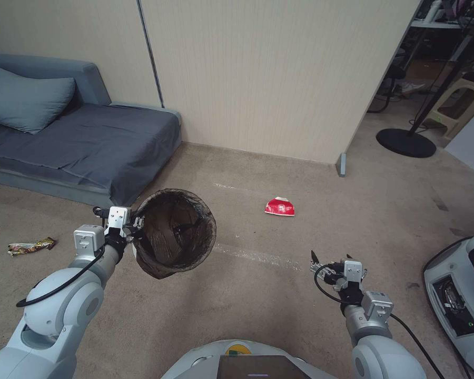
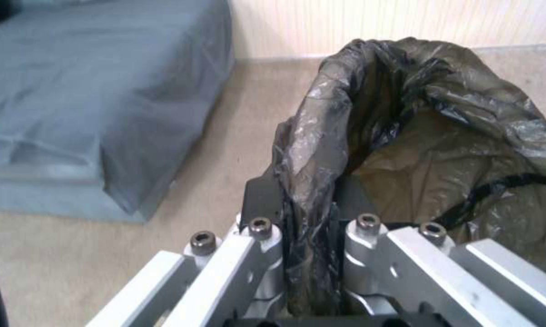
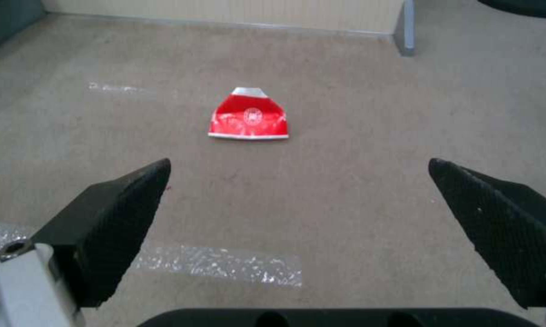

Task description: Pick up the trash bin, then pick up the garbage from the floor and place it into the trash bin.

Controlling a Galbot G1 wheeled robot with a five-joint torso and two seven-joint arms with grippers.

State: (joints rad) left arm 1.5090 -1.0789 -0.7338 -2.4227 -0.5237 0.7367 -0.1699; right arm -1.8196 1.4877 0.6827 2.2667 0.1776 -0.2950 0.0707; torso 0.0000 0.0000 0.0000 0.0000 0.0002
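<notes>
Trash bin [image 1: 175, 234] is off the floor, carried by the left gripper [image 1: 134, 225], whose jaws are pinched on the bin's rim through the dark liner bag [image 2: 321, 150]; the left wrist view shows the plastic bunched between the closed fingers. The bin hangs tilted, mouth toward the robot's head.

Right gripper [image 3: 297, 209] hovers low over the carpet [image 1: 279, 305] with its fingers spread wide and nothing between them. A red packet [image 1: 279, 207] lies flat on the carpet ahead of it, well apart from the fingertips, centred between them in the right wrist view.

Step in hand, by judgement: lifting and bringing over the trash bin, before collecting the red packet. The piece is thin and flat, so the fingertips would need to come down on either side and scrape or press into the pile to lift an edge — a shallow approach risks sliding it away. The bin should be kept steady, mouth up, near the drop point.

Surface and room: beige short-pile carpet with clear tape strips [image 1: 258, 256]; a second wrapper [image 1: 30, 246] lies to the left near the grey sofa [image 1: 79, 142]. A panelled wall [image 1: 268, 73] stands behind — a lamp base [image 1: 405, 142] at right.
</notes>
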